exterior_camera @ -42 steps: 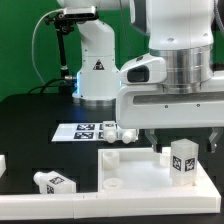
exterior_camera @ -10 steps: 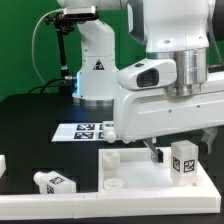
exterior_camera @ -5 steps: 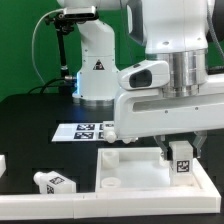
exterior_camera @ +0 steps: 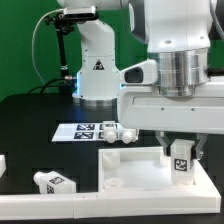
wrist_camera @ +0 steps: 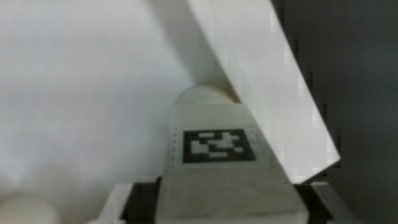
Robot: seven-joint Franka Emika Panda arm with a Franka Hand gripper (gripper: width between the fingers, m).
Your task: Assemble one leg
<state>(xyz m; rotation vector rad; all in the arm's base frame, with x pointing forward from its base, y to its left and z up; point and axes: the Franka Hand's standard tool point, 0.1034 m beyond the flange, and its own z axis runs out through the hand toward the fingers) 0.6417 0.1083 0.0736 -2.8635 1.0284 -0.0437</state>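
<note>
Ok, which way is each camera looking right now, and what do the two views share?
Exterior view: off the arm, low near the table edge, facing the arm's base across the panel; arm body, gripper and marker board show.
Wrist view: on the wrist, looking down between the fingers at the leg standing on the panel.
Shared: the tagged leg between the fingers, and the white panel.

The robot's end effector (exterior_camera: 181,152), which four seconds ago hung open over the leg (exterior_camera: 181,157), has turned and closed, and its fingers (exterior_camera: 167,149) now straddle that leg.
</note>
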